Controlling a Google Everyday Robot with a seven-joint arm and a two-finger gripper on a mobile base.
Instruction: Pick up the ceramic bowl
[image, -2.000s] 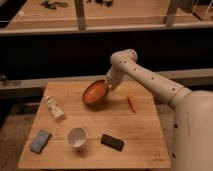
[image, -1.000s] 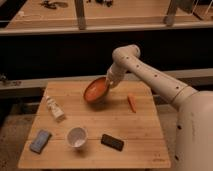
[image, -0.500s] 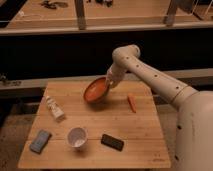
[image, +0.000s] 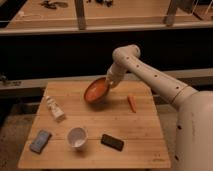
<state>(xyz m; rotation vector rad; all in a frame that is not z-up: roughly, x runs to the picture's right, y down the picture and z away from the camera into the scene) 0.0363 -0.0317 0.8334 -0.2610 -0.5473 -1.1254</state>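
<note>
The ceramic bowl is orange-red and glossy, tilted with its inside facing the camera, held a little above the far middle of the wooden table. My gripper is at the bowl's right rim, shut on it, at the end of the white arm that reaches in from the right.
On the table lie a small white bottle at the left, a grey-blue sponge at the front left, a white cup, a black phone and an orange carrot. A dark shelf runs behind the table.
The bowl has risen slightly off the table and tilted more over the two seconds; the arm shifted a little up. The other things have not moved.
</note>
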